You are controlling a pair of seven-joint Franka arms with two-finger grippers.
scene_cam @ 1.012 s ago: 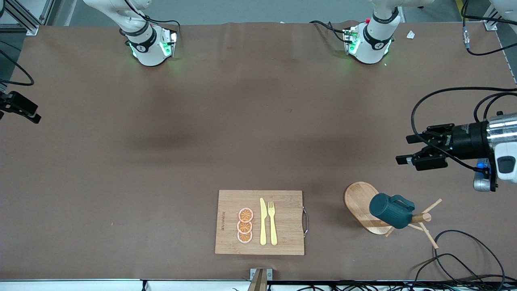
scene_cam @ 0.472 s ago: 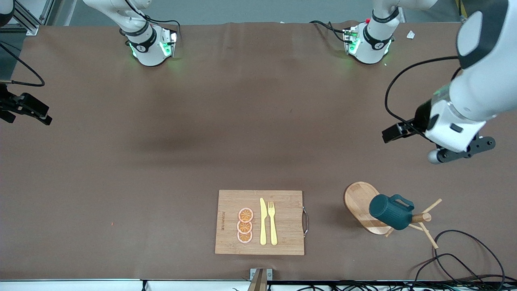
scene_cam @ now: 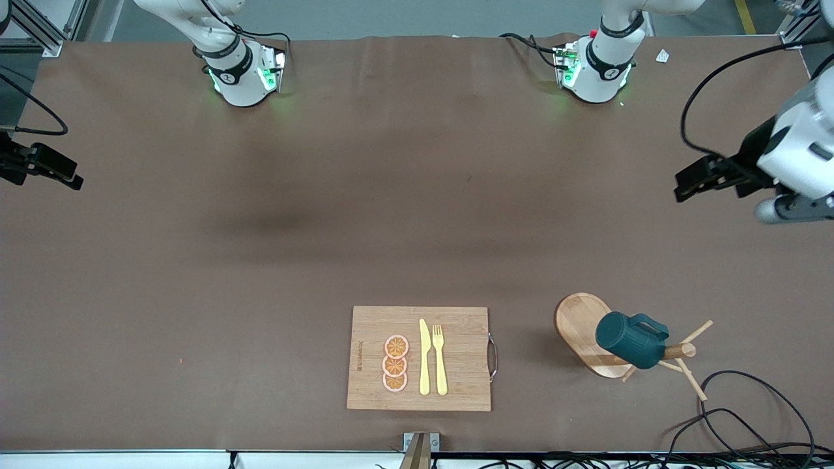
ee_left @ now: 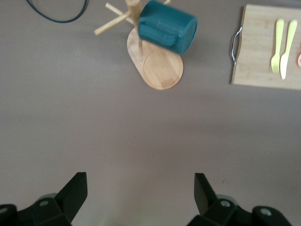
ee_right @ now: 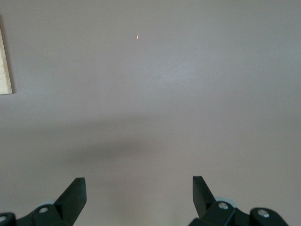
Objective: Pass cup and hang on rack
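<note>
Left gripper [scene_cam: 689, 181]: fingers spread wide and empty, up over bare table at the left arm's end, well apart from the rack.
Right gripper [scene_cam: 55, 174]: fingers spread with nothing between them, over bare table at the right arm's end; this arm waits.
Cup [scene_cam: 631, 340]: hangs tilted on the rack [scene_cam: 589, 337], mouth toward the oval base, handle uppermost by the post; probably hooked over a peg, though the hook itself is hidden.
Rack position: near the front camera, toward the left arm's end, beside the cutting board [scene_cam: 420, 358].
Cutting board load: knife [scene_cam: 424, 357], fork [scene_cam: 440, 358] and three orange slices [scene_cam: 395, 363].
Task stage: the hang looks done; what is left is clearing off.
Doing it well: keep the left gripper high and away from the pegs, so nothing knocks the cup loose, and avoid the loose cable [scene_cam: 749, 407] by the rack.
</note>
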